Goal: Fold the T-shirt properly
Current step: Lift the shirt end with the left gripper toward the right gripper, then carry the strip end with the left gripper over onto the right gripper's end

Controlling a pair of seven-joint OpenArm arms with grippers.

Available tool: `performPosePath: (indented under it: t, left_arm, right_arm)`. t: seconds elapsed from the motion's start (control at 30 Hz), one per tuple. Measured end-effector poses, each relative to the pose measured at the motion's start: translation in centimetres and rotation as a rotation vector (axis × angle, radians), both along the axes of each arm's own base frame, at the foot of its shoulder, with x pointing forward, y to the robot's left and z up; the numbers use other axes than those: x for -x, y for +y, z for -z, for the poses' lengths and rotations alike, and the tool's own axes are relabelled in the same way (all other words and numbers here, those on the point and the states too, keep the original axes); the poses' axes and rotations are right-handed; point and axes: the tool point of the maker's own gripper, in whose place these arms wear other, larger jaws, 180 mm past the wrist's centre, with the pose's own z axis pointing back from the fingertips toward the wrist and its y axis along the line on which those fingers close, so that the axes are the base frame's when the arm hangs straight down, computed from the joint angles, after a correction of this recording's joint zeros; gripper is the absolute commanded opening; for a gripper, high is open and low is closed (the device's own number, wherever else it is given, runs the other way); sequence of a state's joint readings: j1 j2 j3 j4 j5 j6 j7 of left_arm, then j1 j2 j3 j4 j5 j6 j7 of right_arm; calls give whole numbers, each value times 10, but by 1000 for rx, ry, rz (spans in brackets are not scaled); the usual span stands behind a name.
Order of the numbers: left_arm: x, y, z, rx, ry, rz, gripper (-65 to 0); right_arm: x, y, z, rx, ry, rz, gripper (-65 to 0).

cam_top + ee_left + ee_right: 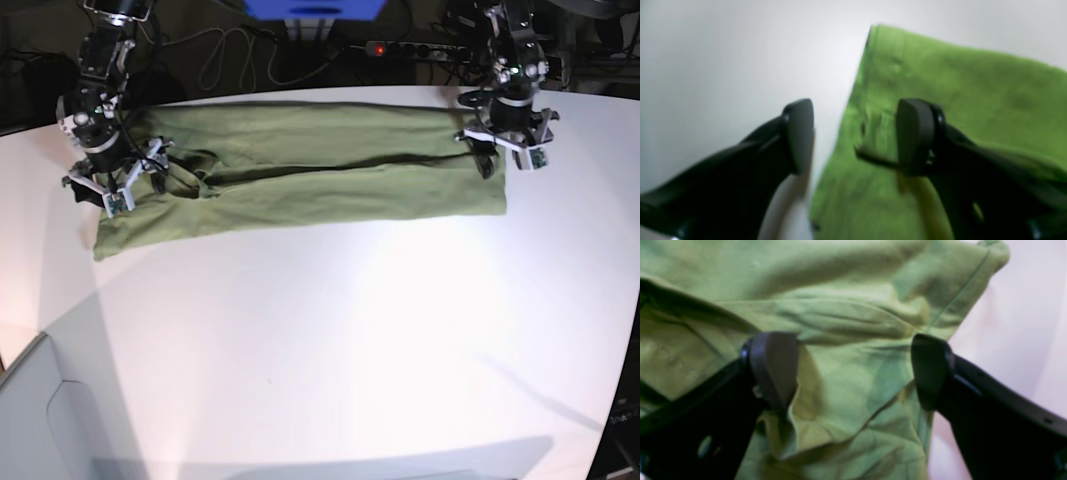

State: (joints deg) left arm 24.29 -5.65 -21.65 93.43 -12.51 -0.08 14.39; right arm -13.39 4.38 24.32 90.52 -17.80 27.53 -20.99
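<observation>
The left hand [853, 136] stands wide with nothing between its fingers, poised over the straight side edge of the T-shirt [320, 175], one finger above the bare white worktop [350, 330] and the other above the cloth. The right hand [853, 371] is also wide and holds nothing, hanging just above a rumpled, creased end of the T-shirt. In the base view the T-shirt lies as a long folded band across the far part of the worktop, a hand at each end.

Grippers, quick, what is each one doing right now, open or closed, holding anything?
Left gripper: open, holding nothing, straddling the T-shirt edge.
Right gripper: open, holding nothing, poised over bunched cloth.
</observation>
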Motion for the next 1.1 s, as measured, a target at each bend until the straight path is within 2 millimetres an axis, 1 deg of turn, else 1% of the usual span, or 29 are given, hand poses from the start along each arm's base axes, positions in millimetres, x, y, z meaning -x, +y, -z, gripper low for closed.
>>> performPosePath:
  t: [0.1,0.27,0.3,0.33,0.4,0.47,0.57,0.73,0.8,0.83,0.9,0.97,1.07,1.1]
  left_arm:
    - [6,1,5,2,11,-6,-269]
    - [8,2,10,11,11,-11,-273]
    - [8,2,10,11,10,-12,-284]
    - [8,2,11,11,8,-11,-323]
    - [8,0,11,20,5,-5,-447]
    - [7,-2,11,24,4,3,-552]
    - [7,-2,11,25,1,2,-650]
    - [6,-4,8,24,8,-6,-650]
    - [3,-9,-2,22,-6,-12,-650]
    - [1,-12,-10,20,-23,-3,-650]
    - [-12,-24,-38,4,-109,15,-650]
    - [-23,-44,-58,20,-168,48,-650]
    - [-35,-96,-82,83,-236,173,-650]
    - [-37,-116,-86,115,-252,217,-650]
  right_arm:
    - [0,0,0,0,0,0,-132]
    - [0,0,0,0,-1,0,-132]
    - [0,0,0,0,-1,0,-132]
    - [0,0,0,0,-1,0,-132]
    - [0,0,0,0,-1,0,-132]
    - [0,0,0,-1,-1,0,-132]
    - [0,1,0,-3,-1,1,-132]
    - [0,1,0,-3,-1,1,-132]
    - [0,1,0,-3,-1,1,-132]
    - [-1,1,0,-3,-3,1,-132]
    - [-2,1,0,-4,-3,1,-132]
    - [-4,7,0,-4,0,-16,-132]
    - [-7,17,1,-11,-1,-47,-132]
    - [-7,20,1,-15,-1,-52,-132]
